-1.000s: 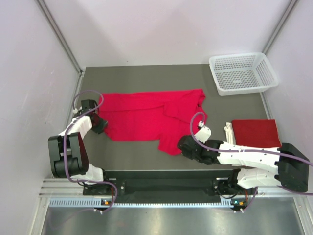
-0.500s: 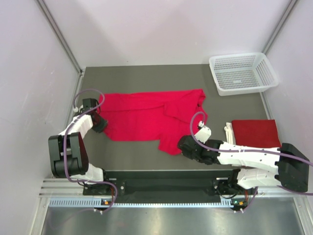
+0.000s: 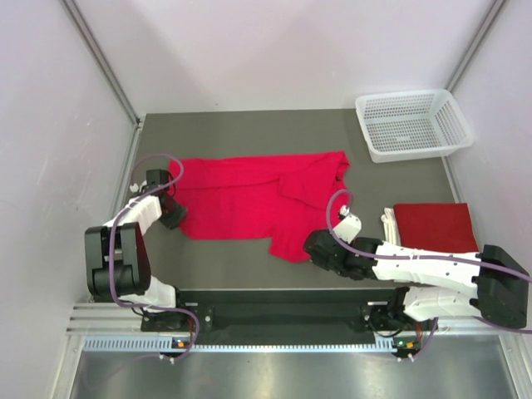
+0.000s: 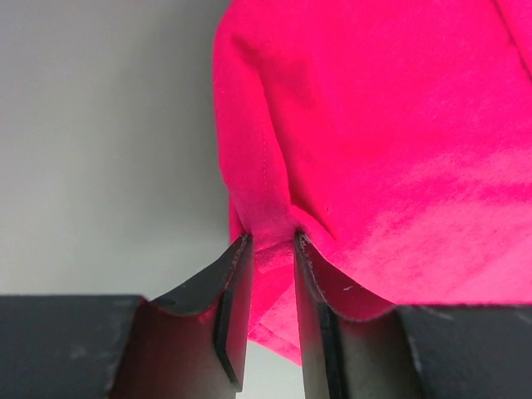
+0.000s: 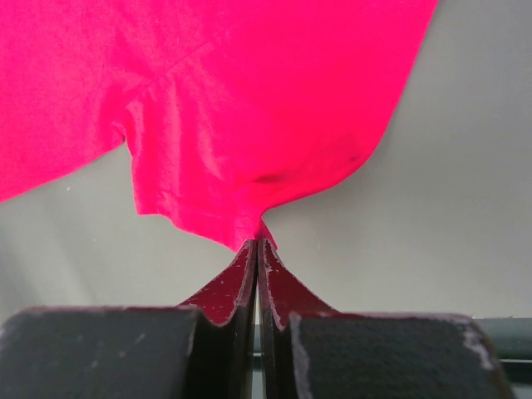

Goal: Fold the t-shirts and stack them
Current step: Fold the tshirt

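Since a second ago the left gripper (image 3: pixel 170 208) has edged a little rightward, toward the cloth, and the right gripper (image 3: pixel 312 247) has stayed in place; the cloth itself has hardly shifted.

From above, the spread t-shirt (image 3: pixel 249 199) lies in the middle of the table (image 3: pixel 249 133), its long axis running from the left edge toward the right. The left gripper sits at its left end. The right gripper sits at its near-right corner, where a flap hangs toward the near edge. So the cloth stretches between the two jaws, and each arm is at the end nearer to it. A folded t-shirt (image 3: pixel 434 226) rests by the right edge, close to the right arm. The white basket (image 3: pixel 413 125) stands in the far-right corner, well apart from both.

At the left wrist, the jaws stand narrowly parted, and a ridge of the t-shirt's (image 4: pixel 374 125) hemmed edge runs into the gap between the fingers (image 4: pixel 235 278). I judge that not yet a pinch on the cloth, which spreads up and away from the jaws.

At the right wrist, the jaws are pressed together on a drawn-out tip of the t-shirt (image 5: pixel 249 100), which fans away above them over the bare table (image 5: pixel 457 208).
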Robot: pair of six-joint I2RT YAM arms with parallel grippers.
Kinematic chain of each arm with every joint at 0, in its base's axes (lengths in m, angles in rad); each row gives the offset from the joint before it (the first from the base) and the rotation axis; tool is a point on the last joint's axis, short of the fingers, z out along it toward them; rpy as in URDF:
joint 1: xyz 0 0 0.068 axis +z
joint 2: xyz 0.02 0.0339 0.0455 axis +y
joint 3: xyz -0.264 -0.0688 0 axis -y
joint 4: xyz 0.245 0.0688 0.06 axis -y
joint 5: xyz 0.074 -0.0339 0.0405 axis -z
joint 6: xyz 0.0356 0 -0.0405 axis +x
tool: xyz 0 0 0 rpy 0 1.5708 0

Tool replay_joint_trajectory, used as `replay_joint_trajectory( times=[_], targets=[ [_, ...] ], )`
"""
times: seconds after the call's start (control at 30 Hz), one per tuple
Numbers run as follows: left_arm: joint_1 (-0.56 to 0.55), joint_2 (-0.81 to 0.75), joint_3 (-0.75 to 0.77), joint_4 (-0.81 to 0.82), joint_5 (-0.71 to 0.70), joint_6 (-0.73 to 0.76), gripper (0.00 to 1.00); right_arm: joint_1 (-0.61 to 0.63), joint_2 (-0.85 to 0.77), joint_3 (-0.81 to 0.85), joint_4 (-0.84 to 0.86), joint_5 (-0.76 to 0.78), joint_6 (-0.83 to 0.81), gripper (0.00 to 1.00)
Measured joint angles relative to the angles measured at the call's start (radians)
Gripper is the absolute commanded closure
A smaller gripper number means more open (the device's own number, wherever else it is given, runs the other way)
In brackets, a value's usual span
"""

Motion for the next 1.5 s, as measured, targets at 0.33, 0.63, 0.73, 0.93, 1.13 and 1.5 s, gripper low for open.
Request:
replay_joint_trajectory(
  times=[0.33, 0.63, 0.73, 0.93, 1.13, 1.5],
  targets=[
    [-0.006, 0.017, -0.005, 0.0, -0.026, -0.002, 0.84, 0.0, 0.0, 0.0, -0.001, 0.003, 0.0, 1.0],
    [-0.01, 0.017, 0.027, -0.049, -0.076, -0.008, 1.0, -0.007, 0.0, 0.0, -0.003, 0.006, -0.001, 1.0],
    [-0.01, 0.017, 0.063, -0.082, -0.107, -0.003, 1.0, -0.008, 0.0, 0.0, -0.005, 0.006, -0.001, 1.0],
    [-0.01, 0.015, 0.103, -0.153, -0.186, 0.024, 1.0, -0.008, -0.003, 0.0, -0.014, 0.006, 0.0, 1.0],
    [-0.01, -0.01, 0.103, -0.23, -0.266, 0.057, 1.0, -0.009, -0.028, 0.0, -0.043, 0.012, 0.0, 1.0],
    [-0.002, -0.04, 0.078, -0.315, -0.338, 0.074, 0.99, -0.013, -0.12, -0.02, -0.11, 0.029, 0.009, 1.0]
  ],
)
